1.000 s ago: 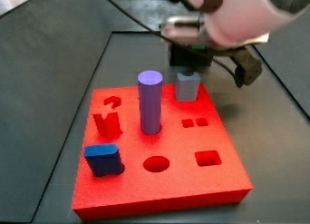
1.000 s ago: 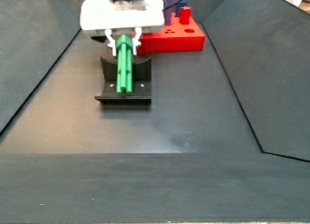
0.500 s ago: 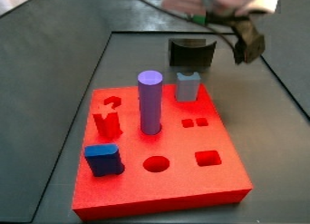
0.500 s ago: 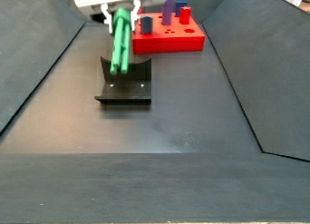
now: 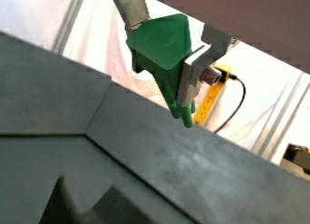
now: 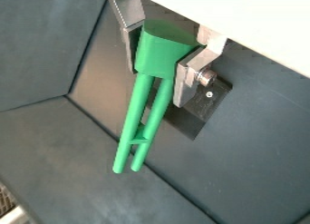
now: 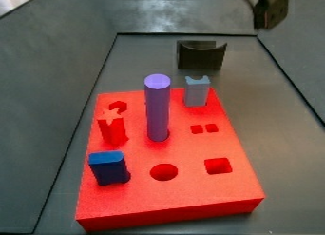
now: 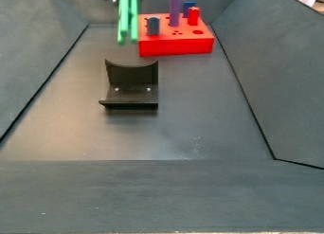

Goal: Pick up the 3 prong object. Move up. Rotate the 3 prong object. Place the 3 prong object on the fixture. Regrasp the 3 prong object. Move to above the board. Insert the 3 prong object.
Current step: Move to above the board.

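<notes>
Green 3 prong object [image 6: 148, 101] clamped in my hand [image 6: 164, 55], hanging high over fixture [image 8: 129, 82]; I'm moving it up.

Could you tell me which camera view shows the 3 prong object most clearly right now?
A wrist view shows the 3 prong object whole, clamped in the gripper above the floor. In the other wrist picture it is foreshortened; a side view shows only its lower part; the remaining side view misses it.
</notes>
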### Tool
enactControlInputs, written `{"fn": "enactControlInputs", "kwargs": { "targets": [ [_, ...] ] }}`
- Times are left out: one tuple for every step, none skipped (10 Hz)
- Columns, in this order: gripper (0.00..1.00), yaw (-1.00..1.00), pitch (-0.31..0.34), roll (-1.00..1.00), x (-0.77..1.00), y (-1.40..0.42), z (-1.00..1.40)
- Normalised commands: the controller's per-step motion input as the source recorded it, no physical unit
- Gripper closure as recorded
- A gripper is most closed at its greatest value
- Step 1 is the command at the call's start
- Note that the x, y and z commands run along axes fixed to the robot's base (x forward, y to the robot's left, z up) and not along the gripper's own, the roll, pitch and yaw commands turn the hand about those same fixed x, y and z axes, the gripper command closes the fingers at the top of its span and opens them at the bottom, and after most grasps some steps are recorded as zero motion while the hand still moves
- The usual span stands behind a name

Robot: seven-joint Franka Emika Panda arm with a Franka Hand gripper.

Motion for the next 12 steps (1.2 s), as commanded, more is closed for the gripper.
{"fn": "enactControlInputs", "kwargs": {
  "targets": [
    [1.00,0.18,0.021,-0.03,0.01,0.00,0.56],
    [1.00,0.15,0.008,-0.03,0.01,0.00,0.43],
    [1.00,0.07,-0.104,-1.00,-0.57,-1.00,0.46],
    [1.00,0.07,-0.113,-1.00,-0.57,-1.00,0.44],
    [1.00,0.06,-0.141,-1.00,-0.61,-1.00,0.47],
    [1.00,0.05,-0.156,-1.00,-0.63,-1.00,0.45],
    [1.00,0.04,-0.166,-1.00,-0.64,-1.00,0.46],
    [1.00,0.03,-0.177,-1.00,-0.66,-1.00,0.47],
    [1.00,0.02,-0.185,-1.00,-0.69,-1.00,0.47],
    [1.00,0.01,-0.196,-1.00,-0.61,-0.83,0.40],
    [1.00,0.00,-0.205,-1.00,-0.44,-0.55,0.27],
    [1.00,-0.01,-0.211,-1.00,-0.29,-0.31,0.15]
  ]
}}
